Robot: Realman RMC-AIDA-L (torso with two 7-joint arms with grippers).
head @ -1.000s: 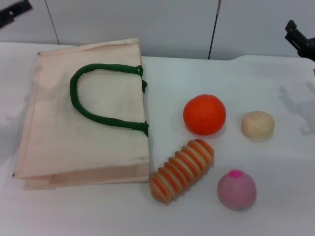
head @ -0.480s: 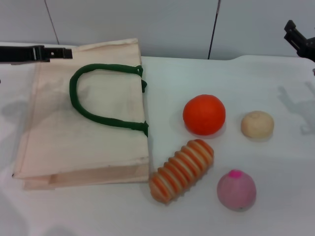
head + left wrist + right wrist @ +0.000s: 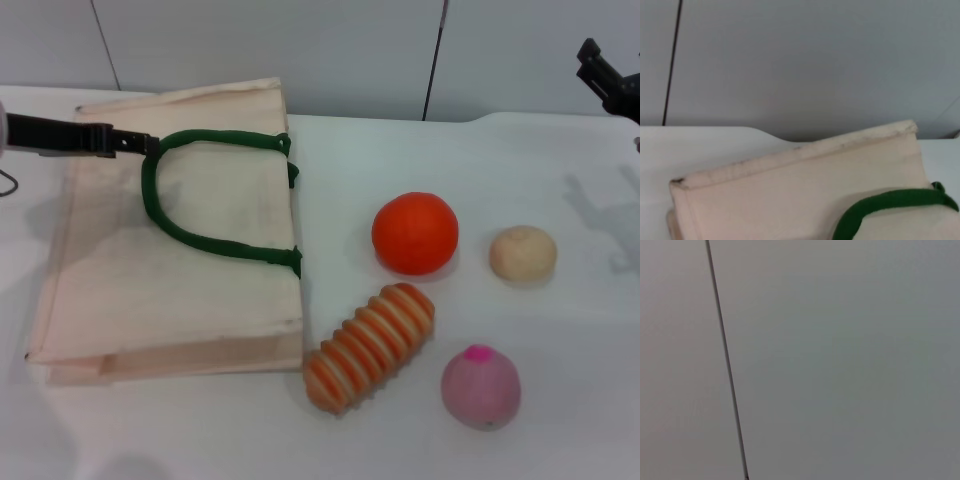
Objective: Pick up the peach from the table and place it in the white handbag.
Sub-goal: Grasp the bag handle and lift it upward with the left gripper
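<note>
Item 1. White handbag: largest article, lying flat on the table at 9 o'clock of the head view. Its dark green handles loop across the upper face, and the mouth edge faces 3 o'clock.

Item 2. Striped orange-and-cream ridged roll: just off the bag's near corner, at 6 o'clock of centre.

Item 3. Orange ball: at 3 o'clock of the handles, near the roll.

Item 4. Peach: alone at 5 o'clock of the scene, at 5 o'clock of the orange ball and well apart from the bag. Dusty pink, magenta spot uppermost. Judged light, slightly soft and matt rather than slippery. Being round, it may roll if nudged, so grasp across its widest girth from above with moderate squeeze.

Item 5. Pale beige ball: at 12 o'clock of the peach.

Item 6. Left gripper: reaching in from 9 o'clock, tip at the handle's far end above the bag. Its spread cannot be told.

Item 7. Right gripper: raised at 2 o'clock, far from the peach. Its spread likewise cannot be told.
</note>
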